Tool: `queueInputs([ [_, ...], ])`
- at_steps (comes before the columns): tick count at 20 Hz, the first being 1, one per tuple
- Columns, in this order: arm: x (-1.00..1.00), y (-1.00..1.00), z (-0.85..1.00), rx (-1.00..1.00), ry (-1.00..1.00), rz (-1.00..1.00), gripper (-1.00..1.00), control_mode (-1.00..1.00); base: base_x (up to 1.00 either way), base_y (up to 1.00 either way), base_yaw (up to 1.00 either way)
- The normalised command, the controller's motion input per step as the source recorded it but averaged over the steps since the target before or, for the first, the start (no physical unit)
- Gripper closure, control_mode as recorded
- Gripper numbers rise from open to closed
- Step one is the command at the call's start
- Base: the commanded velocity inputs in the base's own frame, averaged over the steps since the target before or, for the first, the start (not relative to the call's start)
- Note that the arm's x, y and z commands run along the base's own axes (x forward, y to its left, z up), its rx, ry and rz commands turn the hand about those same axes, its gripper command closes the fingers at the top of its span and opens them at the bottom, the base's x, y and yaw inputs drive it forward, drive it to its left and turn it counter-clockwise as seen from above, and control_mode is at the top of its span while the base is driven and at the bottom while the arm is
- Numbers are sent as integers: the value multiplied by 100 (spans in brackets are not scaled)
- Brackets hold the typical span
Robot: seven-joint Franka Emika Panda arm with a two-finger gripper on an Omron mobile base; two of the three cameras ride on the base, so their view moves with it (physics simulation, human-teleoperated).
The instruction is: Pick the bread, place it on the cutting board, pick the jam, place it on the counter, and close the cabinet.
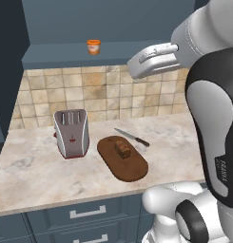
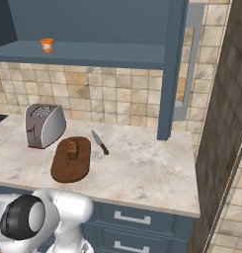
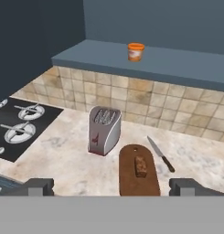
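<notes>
The bread (image 1: 122, 148) (image 2: 72, 149) (image 3: 141, 166), a small dark brown chunk, lies on the oval cutting board (image 1: 130, 168) (image 2: 68, 170) (image 3: 131, 183) on the beige counter (image 1: 37, 171) (image 2: 142, 163). The orange jam (image 1: 93, 46) (image 2: 47, 45) (image 3: 136, 51) stands on the shelf inside the open cabinet (image 2: 173, 69), whose door swings out to the right. My gripper (image 3: 113, 187) is open and holds nothing. It hangs high above the counter, well short of the jam, facing the shelf and the board. In the left base view my white hand (image 1: 153, 59) sits right of the jam.
A silver toaster (image 1: 71, 133) (image 2: 43, 124) (image 3: 104, 130) stands left of the board. A knife (image 1: 132, 137) (image 2: 100, 142) (image 3: 160, 154) lies just right of it. A black stove top (image 3: 19, 125) is at the far left. A dark tiled wall (image 2: 226, 123) bounds the right.
</notes>
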Motion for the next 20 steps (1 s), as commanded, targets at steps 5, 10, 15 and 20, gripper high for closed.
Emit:
queueInputs([
  [5,0,11,5,0,0,0,-100,-100,0,0,0],
  [10,0,6,13,0,0,0,-100,-100,0,0,0],
  [15,0,7,9,0,0,0,-100,-100,0,0,0],
  [20,0,1,0,0,0,0,-100,-100,0,0,0],
])
